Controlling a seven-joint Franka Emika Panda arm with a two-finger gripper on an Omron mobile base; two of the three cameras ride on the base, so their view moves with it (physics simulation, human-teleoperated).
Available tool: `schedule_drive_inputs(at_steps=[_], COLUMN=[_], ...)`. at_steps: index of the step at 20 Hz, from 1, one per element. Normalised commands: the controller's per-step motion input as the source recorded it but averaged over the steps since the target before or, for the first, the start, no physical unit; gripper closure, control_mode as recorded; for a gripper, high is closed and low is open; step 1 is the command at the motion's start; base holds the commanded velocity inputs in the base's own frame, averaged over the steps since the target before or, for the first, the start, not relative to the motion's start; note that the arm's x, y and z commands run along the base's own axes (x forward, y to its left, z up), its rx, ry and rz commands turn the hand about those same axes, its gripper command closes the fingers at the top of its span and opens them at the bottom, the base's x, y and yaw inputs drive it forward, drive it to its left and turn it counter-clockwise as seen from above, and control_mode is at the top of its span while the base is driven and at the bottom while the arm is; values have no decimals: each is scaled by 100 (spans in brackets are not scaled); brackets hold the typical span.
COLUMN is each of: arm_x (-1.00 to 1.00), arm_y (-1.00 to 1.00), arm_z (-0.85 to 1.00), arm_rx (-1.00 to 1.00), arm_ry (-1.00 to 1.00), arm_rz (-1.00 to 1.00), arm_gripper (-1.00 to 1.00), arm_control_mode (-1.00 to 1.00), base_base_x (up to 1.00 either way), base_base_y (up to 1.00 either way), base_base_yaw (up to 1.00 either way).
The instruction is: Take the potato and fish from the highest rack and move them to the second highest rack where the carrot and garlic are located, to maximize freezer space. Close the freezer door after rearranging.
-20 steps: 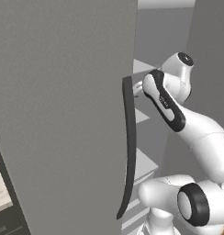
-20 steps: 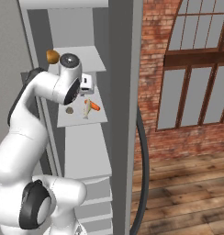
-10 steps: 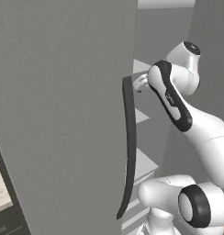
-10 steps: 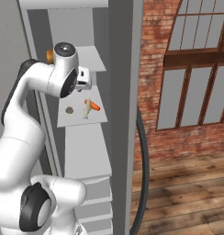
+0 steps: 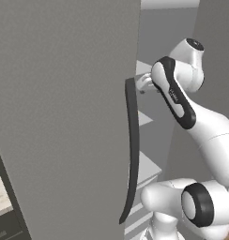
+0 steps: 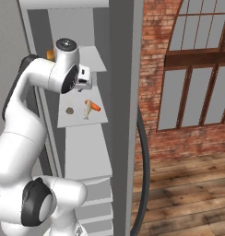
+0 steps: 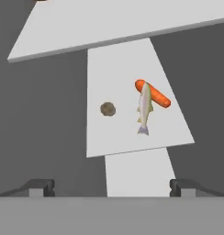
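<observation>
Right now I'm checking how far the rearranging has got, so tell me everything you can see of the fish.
The fish is small, slim and silvery-cream with a greenish back and a grey forked tail. It lies flat on the second highest rack, a plain light-grey board, beside the carrot; its head end touches or overlaps the carrot. A small brown lump sits apart from it. The open gripper hangs clear of it, holding nothing.
</observation>
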Motion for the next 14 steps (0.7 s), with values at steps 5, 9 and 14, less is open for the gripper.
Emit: schedule_drive_inputs(at_steps=[5,9,14], arm_x=[0,0,21], arm_y=[1,3,0], arm_z=[30,31,14], arm_rx=[0,0,0], arm_ry=[2,0,0], arm_rz=[-2,-5,-1], arm_gripper=[-100,-100,-100], arm_control_mode=[-100,-100,-100], base_base_x=[0,0,0], base_base_y=[0,0,0], base_base_yaw=[0,0,0])
